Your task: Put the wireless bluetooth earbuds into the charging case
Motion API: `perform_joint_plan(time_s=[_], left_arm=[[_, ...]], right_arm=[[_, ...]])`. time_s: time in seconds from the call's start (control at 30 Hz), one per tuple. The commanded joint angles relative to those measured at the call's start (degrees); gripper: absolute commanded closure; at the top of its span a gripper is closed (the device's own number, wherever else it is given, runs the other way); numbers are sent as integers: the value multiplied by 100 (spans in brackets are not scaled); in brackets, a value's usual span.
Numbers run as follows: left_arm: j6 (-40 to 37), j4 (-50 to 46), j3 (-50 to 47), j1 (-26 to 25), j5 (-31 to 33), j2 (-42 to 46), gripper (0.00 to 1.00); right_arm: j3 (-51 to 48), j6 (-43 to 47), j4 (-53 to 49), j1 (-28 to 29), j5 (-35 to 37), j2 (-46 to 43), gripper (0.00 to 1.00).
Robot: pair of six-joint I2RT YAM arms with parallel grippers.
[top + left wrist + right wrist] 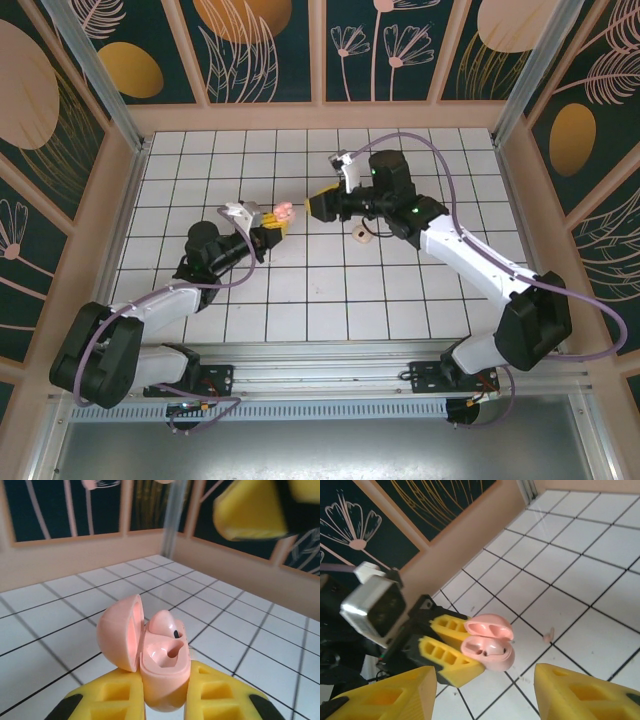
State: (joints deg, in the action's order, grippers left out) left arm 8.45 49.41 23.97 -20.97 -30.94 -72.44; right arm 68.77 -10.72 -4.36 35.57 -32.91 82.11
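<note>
Your left gripper (165,692) is clamped on the charging case (162,665), with its yellow fingers (112,695) pinching the lower half from both sides. The case sticks up out of the fingertips over the white tiled table (400,300), a bit left of centre in the top view. The lid (120,632) is swung open and stands left of the base in your left wrist view. One earbud (165,622) is seated in the far well, with a dark spot on its right side. The near well beside it shows bare pink plastic. The second earbud (548,635) lies loose on a tile, just right of the case in your right wrist view and touching neither gripper. Your right gripper (316,206) hangs just right of the case and faces it. Its jaws are apart with nothing gripped; tile and the case show through the gap. A small beige piece (362,236) with a dark centre hole lies on the table just beside your right arm. The case base is held clear of the tiles.
</note>
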Motion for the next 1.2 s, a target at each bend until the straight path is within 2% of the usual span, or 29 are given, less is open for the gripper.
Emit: perform_joint_plan(time_s=[0.0,0.2,0.43,0.6,0.9,1.17], left_arm=[[293,128,-41,199,529,90,89],[921,68,-124,637,1224,65,89],[1727,201,-451,1365,1626,207,89],[1984,163,-634,1654,1930,383,89],[2059,166,-813,1797,2152,563,89],[2034,143,-799,1816,2206,646,88]], right_arm=[[358,217,-363,44,343,287,46],[1241,582,-1418,391,1417,1272,47],[2406,662,-2049,553,1559,2670,48],[3431,648,-2461,770,1678,3754,49],[5553,650,-3448,1092,2009,5580,53],[6043,633,-3572,1162,2218,6188,57]])
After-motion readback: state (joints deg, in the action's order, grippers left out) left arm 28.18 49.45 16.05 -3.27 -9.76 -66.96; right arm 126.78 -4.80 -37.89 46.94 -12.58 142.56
